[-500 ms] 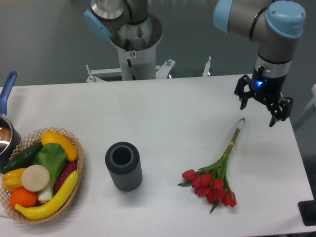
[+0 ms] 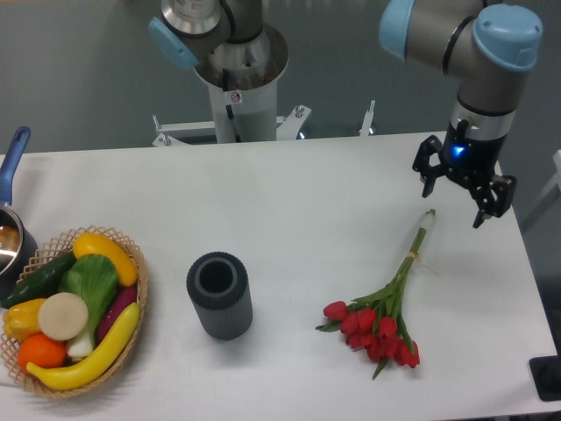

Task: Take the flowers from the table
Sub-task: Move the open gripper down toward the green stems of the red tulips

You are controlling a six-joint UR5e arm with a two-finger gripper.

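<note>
The flowers (image 2: pixel 379 323) are a bunch of red tulips lying flat on the white table (image 2: pixel 307 202) at the right front. Their red heads point toward the front and the tied green stems (image 2: pixel 415 250) run up and back to the right. My gripper (image 2: pixel 456 200) hangs open and empty above the table, just behind and to the right of the stem tips. Its black fingers (image 2: pixel 428 178) point down and stand apart from the stems.
A dark grey ribbed cylinder vase (image 2: pixel 219 295) stands upright left of the flowers. A wicker basket (image 2: pixel 136 263) of vegetables and fruit sits at the front left. A blue-handled pot (image 2: pixel 10 230) is at the left edge. The table's right edge is close to the gripper.
The gripper has hardly moved; the flowers have not moved.
</note>
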